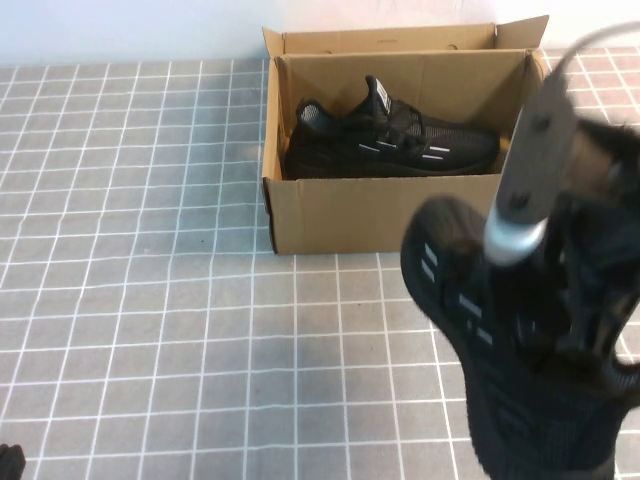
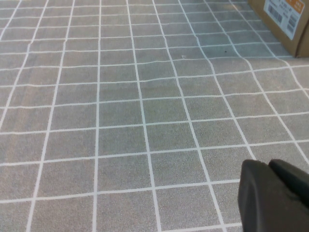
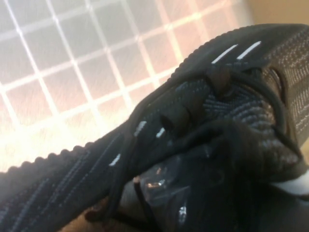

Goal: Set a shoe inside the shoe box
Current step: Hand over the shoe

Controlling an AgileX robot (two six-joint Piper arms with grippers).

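The brown cardboard shoe box (image 1: 330,215) stands at the back of the table, flaps up, with one black sneaker (image 1: 395,140) lying inside. My right gripper (image 1: 575,325) is shut on a second black sneaker (image 1: 500,350) with white dash marks and holds it in the air in front of the box's right end, toe toward the box. In the right wrist view the held shoe (image 3: 203,96) fills the picture, and the right gripper (image 3: 203,193) sits among its laces. My left gripper (image 2: 270,193) is shut and empty, low over the tiled table at the front left (image 1: 8,462).
The table is covered by a grey cloth with a white grid (image 1: 150,250). A corner of the box with an orange and white label (image 2: 285,19) shows in the left wrist view. The right arm's silver link (image 1: 530,170) reaches over the box's right end.
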